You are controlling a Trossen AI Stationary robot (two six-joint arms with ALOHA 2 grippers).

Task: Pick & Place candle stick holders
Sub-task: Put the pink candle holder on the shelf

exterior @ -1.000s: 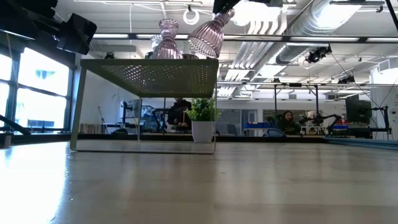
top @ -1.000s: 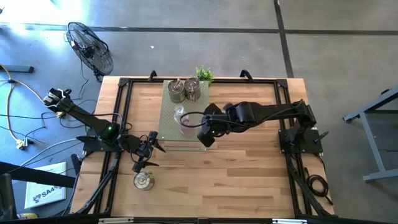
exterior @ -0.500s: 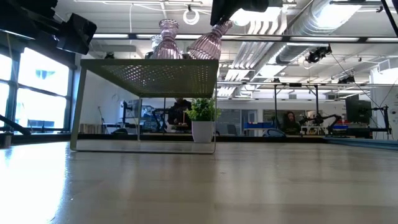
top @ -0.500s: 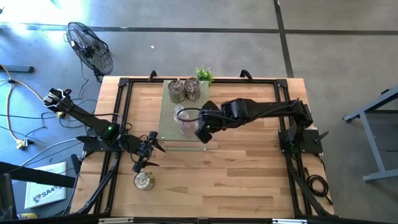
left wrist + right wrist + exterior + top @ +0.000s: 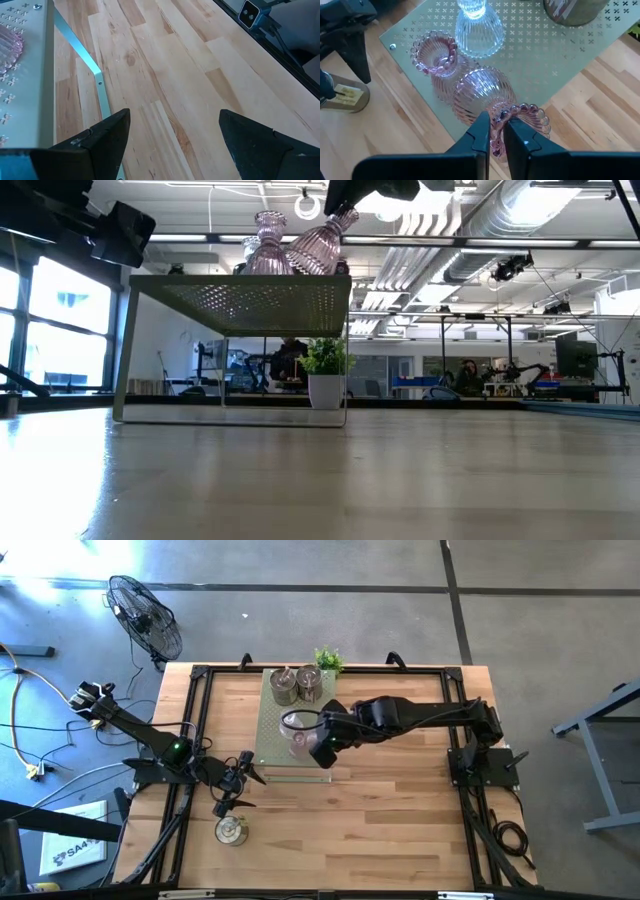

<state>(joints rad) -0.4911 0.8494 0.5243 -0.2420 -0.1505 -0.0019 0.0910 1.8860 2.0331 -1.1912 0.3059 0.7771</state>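
Pink ribbed glass is what your right gripper [image 5: 495,131] has clamped by its beaded rim: a tilted pink holder [image 5: 482,95] just ahead of the fingertips, over the perforated board [image 5: 560,55]. Beyond it stand a second pink holder [image 5: 436,56] and a clear glass holder [image 5: 477,32]; whether the tilted one touches the board, you probably can't tell. Your left gripper [image 5: 172,135] waits, jaws apart, over the wooden table [image 5: 200,90].

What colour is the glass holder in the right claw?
Pink-tinted ribbed glass holder with a beaded rim; the right wrist view shows it best.
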